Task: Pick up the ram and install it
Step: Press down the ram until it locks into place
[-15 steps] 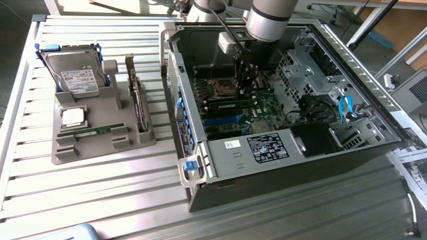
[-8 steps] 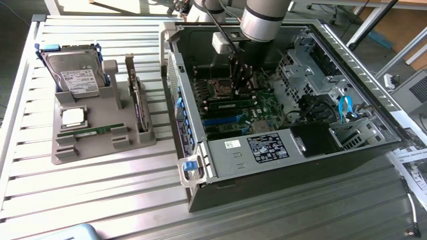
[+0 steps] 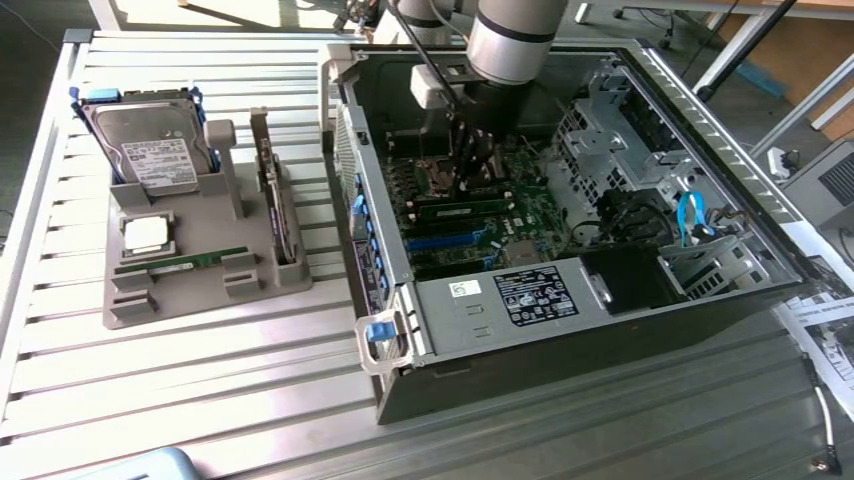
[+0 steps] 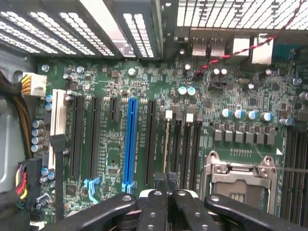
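Inside the case (image 3: pixel 747 230), the closed gripper (image 3: pixel 477 165) hovers empty over the motherboard; seating the ram (image 3: pixel 461 208) likely needs firm, even pressure.

Closed end effector (image 4: pixel 167 185) hovers over the motherboard (image 4: pixel 144 120).

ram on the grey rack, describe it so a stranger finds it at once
Left of the open PC case in the exterior view sits a grey rack. The ram stands on its long edge in it, just on the camera side of the square silver CPU. It is the only long, thin green stick there.
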